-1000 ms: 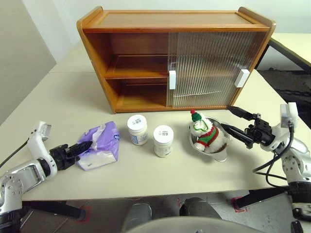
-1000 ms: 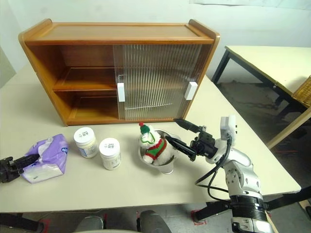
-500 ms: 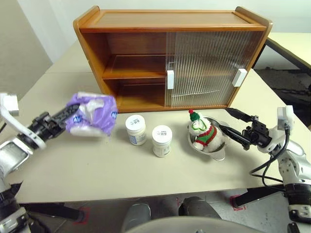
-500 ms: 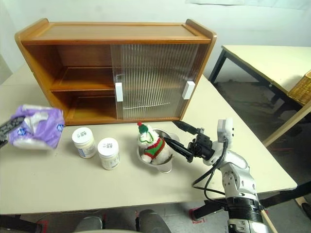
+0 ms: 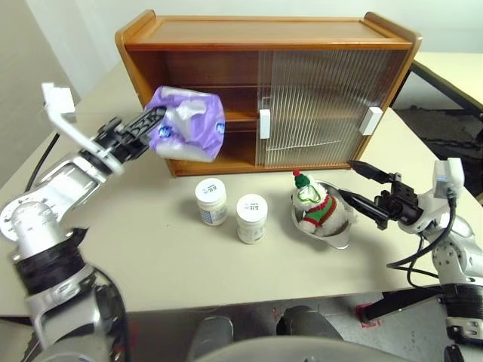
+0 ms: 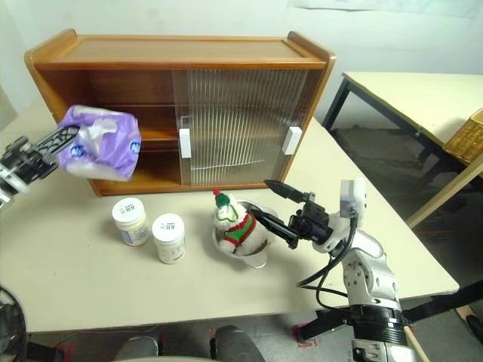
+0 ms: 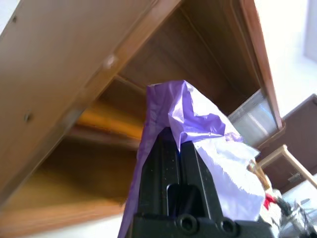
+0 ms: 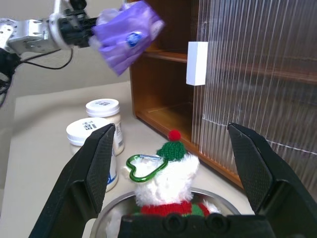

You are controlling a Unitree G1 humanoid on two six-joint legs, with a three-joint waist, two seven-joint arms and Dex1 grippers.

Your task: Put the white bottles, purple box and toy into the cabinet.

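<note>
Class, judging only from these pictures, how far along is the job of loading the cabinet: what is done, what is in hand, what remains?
Done: nothing is inside the cabinet yet; its left side is open.
In hand: the left gripper is shut on the purple box, held up before the open shelves.
Left: both white bottles stand on the table, and the toy sits in a steel bowl, with the open right gripper beside it.

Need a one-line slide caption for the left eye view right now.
Left tool holds the purple tissue pack at the cabinet's open side; open right tool is beside the toy in its bowl.
</note>
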